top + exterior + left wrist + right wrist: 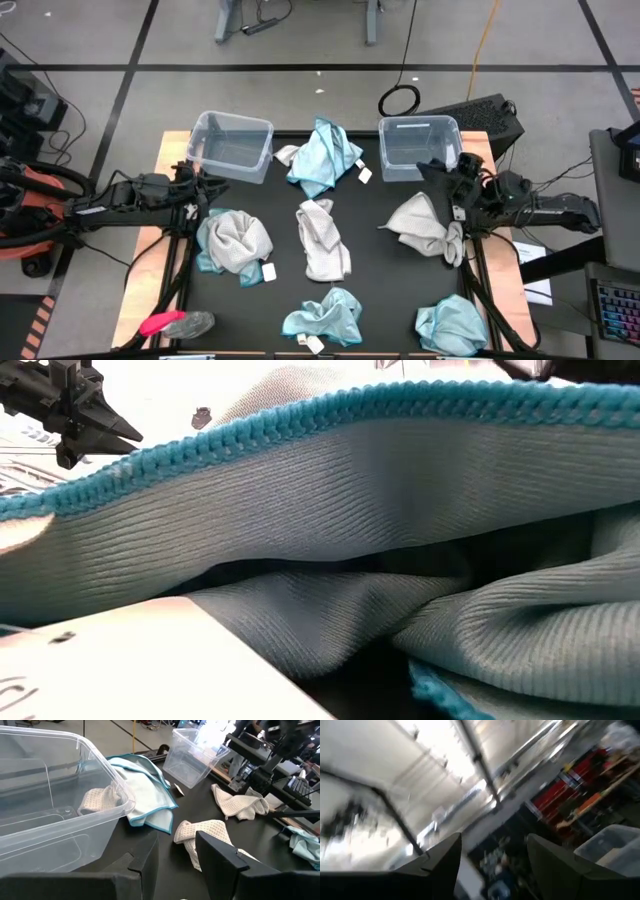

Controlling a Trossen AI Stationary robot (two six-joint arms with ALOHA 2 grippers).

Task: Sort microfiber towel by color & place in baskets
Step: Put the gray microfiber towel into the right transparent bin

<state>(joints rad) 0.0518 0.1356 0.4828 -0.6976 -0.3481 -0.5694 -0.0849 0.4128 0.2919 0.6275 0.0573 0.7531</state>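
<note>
Black matting covers the table [370, 300], and from where I stand both baskets sit at its far edge — the left basket [232, 146] and the right basket [419, 146] — each looking empty, so the sorting seems barely begun.

At least seven cloths lie loose. A teal towel [322, 155] is heaped between the baskets, touching neither. A pale towel with a teal one under it [234, 242] lies on the left, a long pale towel [322, 238] in the middle, and two more teal ones at the near edge: one at centre [324, 318], one at the right corner [452, 324].

The right gripper [450, 195] hangs beside the right basket with a grey-white towel [422, 224] lying on the table well below it; its fingers do not pinch that cloth, and its own camera shows them spread. The left gripper [193, 192] waits just beside the left basket, fingers apart and holding nothing.

A pink-and-grey object [175, 323] rests at the near left corner, out of the way. In my judgement the stacked pair on the left will be the awkward one — two colours tangled together.
</note>
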